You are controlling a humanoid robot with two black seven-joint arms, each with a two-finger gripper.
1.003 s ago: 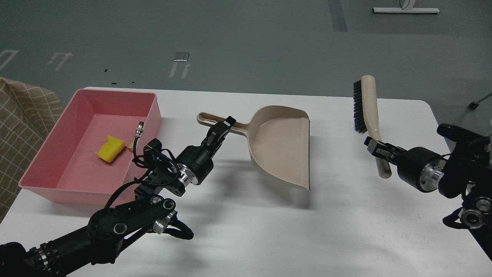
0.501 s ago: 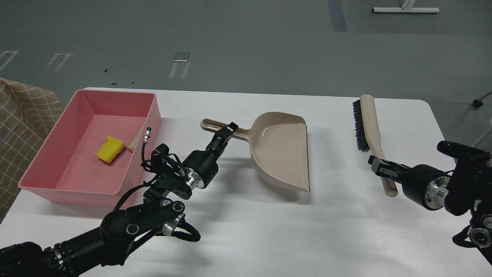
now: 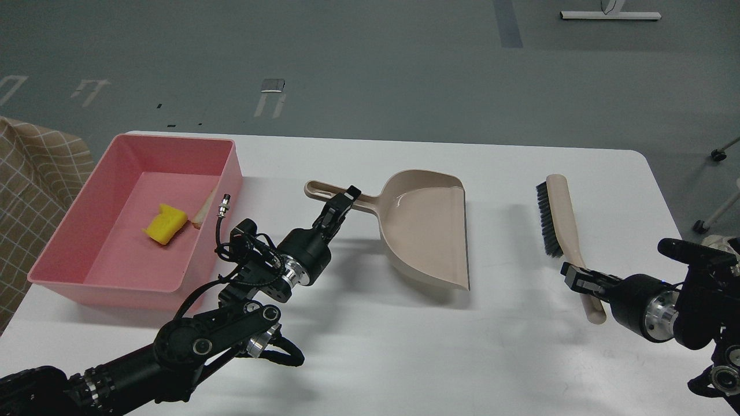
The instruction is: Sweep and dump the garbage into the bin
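Note:
The pink bin stands at the table's left. In it lie the yellow spongy chunk and the white bread slice, mostly hidden behind the bin's right wall. My left gripper is shut on the handle of the beige dustpan, which is held just above mid-table. My right gripper is shut on the handle of the beige brush with black bristles, which lies low on the table at the right.
The white table has its right edge and rounded corner close to the brush. A checked cloth is at the far left beyond the table. Grey floor lies beyond the back edge.
My right gripper has lowered the brush from raised to down near the table and drawn it nearer. My left gripper has lowered the dustpan slightly.

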